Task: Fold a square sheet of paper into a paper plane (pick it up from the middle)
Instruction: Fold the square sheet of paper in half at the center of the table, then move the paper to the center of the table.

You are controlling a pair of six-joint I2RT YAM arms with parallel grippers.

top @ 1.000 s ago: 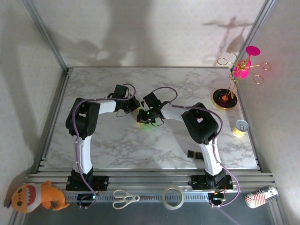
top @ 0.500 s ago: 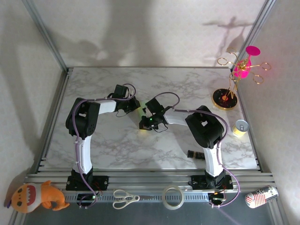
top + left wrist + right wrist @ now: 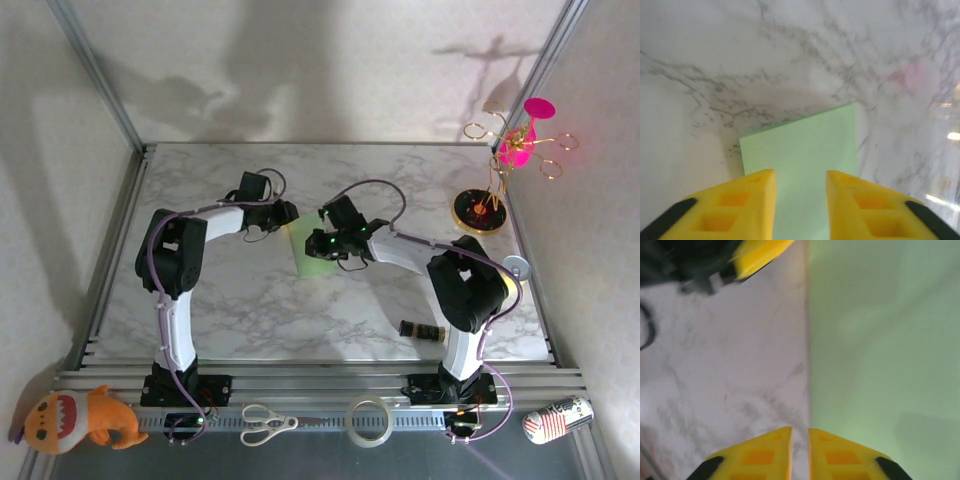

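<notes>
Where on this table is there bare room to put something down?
Bare marble table: the back strip behind both hands, the left side outside the left arm, and the front middle between the arms. Crowded: the centre, where left hand, right hand and green paper meet, and the right edge with round stand, can and dark cylinder.

Bright light throws soft shadows on the wall (image 3: 300, 70); glare streaks the tabletop (image 3: 790, 50) right of the blurred left claw (image 3: 800, 176).

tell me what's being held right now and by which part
Apparently nothing: the square sheet of paper lies flat, left gripper open over it, right gripper slightly open at its edge.
</notes>
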